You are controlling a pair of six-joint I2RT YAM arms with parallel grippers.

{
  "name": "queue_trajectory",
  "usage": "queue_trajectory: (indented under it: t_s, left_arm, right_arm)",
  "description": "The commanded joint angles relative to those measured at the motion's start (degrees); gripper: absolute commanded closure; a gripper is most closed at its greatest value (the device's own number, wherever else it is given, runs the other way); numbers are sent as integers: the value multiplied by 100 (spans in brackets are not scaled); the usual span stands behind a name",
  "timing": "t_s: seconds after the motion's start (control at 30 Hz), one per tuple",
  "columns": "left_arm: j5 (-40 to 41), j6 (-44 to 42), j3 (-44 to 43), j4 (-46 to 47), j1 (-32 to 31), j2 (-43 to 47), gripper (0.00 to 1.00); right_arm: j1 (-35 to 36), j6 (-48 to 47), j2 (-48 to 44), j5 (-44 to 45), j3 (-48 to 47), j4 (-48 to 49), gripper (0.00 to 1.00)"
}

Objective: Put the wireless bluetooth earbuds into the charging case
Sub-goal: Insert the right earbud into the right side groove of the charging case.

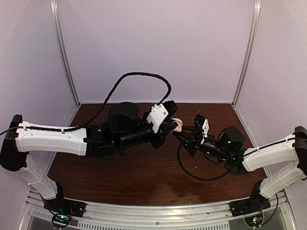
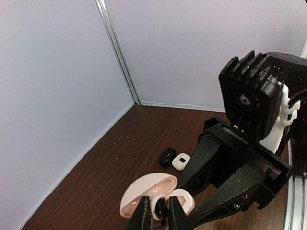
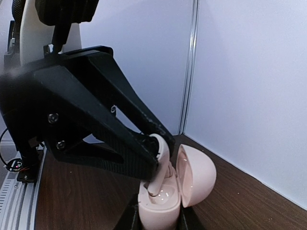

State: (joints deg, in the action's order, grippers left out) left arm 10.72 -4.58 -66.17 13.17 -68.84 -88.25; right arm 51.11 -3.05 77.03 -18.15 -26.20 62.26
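Observation:
An open pink charging case (image 3: 159, 213) stands upright off the table, and my right gripper (image 3: 160, 219) is shut on its base. Its lid (image 3: 198, 175) is swung back. My left gripper (image 2: 158, 203) is shut on a whitish earbud (image 3: 159, 168) with a short stem. The stem's tip points down into the case's well. In the top view the two grippers meet at the pink case (image 1: 179, 125) over the middle of the table. A small black earbud (image 2: 167, 156) and a white one (image 2: 181, 161) lie side by side on the table beyond the case.
The brown wooden table (image 1: 120, 172) is closed in by pale walls at the back and on both sides. A black cable (image 1: 144, 75) arches above the left arm, and another loops in the air by the right arm (image 1: 192, 175).

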Motion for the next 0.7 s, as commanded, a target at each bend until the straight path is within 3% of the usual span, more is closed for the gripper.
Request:
queue_trajectory:
  t_s: [0.0,0.67]
  left_arm:
    - [38,100,-176,-198,37,-118,91]
    - [198,237,-343,-590,44,-335,94]
  right_arm:
    - [10,-85,-205,359,-167,70,100]
    - [21,-230,-323,799,-248,-214,100]
